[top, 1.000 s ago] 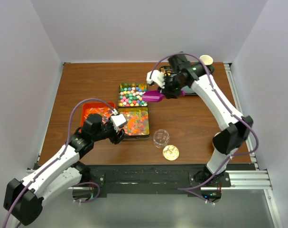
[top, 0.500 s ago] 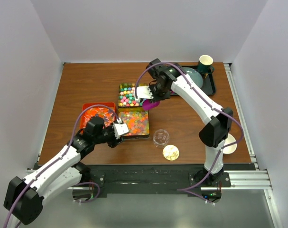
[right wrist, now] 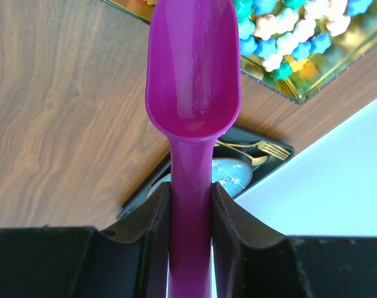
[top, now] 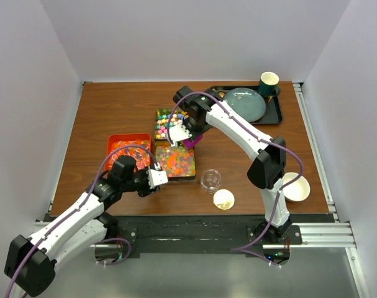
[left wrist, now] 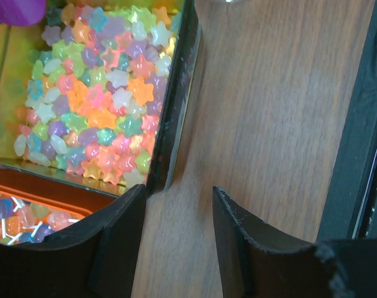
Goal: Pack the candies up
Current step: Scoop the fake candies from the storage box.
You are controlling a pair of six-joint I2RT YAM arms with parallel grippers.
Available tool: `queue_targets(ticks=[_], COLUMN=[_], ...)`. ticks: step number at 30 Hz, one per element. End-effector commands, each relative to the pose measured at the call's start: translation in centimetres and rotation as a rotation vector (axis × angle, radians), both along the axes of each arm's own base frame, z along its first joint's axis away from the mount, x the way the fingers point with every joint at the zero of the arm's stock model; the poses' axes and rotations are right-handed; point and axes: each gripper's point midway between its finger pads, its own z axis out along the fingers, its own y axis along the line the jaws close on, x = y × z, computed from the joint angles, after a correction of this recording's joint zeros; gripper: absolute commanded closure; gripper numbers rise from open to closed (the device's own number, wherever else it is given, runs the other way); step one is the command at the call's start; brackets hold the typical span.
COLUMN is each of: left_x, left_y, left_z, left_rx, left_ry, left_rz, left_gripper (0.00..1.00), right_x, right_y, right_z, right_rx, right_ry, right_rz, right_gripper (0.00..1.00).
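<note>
Swung a little left and down, the right tool (top: 187, 131) now hangs above the candies (top: 165, 121), which sit in two tins mid-table. It is clamped on a purple scoop (top: 189, 141). The left tool (top: 157, 177) has drawn back toward the front edge. The table (top: 113, 105) is brown wood, with pale walls (top: 176, 37) on three sides.

Left wrist: the left tool (left wrist: 179, 198) has its fingers apart over bare wood, just beside the tin of candies (left wrist: 101, 93).

Right wrist: the right tool (right wrist: 190, 192) pinches the handle of the purple scoop (right wrist: 191, 81), whose bowl reaches the tin's corner by the candies (right wrist: 287, 25).
</note>
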Motion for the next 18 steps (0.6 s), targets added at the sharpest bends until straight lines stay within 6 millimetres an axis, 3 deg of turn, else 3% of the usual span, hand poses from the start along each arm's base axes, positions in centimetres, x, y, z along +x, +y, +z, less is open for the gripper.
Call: queue_targets(ticks=[1,5,10,15,18], left_x=[-0.5,-0.6,0.0,-0.9,-0.6], left_y=[1.0,1.5,0.7,0.4,0.0], left_z=[-1.2,-2.3,-2.4,-4.0,-3.7], left_rx=[0.074,0.116,0.082,0.049,0.015], left_ry=[-0.032,-0.082,-0.112,-0.095,-0.131], left_rz=[-0.054,-0.100,-0.116,-0.133,-0.133], left_gripper=[0.48,0.47,0.46,0.46,0.45], right_x=[-1.0,-1.0,-1.0,-1.3,-1.0], right_y=[-1.6,-1.1,-0.5,0.0,0.0], right_z=[0.8,0.1,-1.0,-2.4,-3.0], right_rx=[-0.150,-0.189,-0.234,-0.277,-0.298], right_ry=[0.003,-0.014,-0.041,-0.055,-0.069], right_rz=[0.076,0.101,0.128,0.151,0.139], right_gripper=[1.00,1.00,1.00,1.00,1.00])
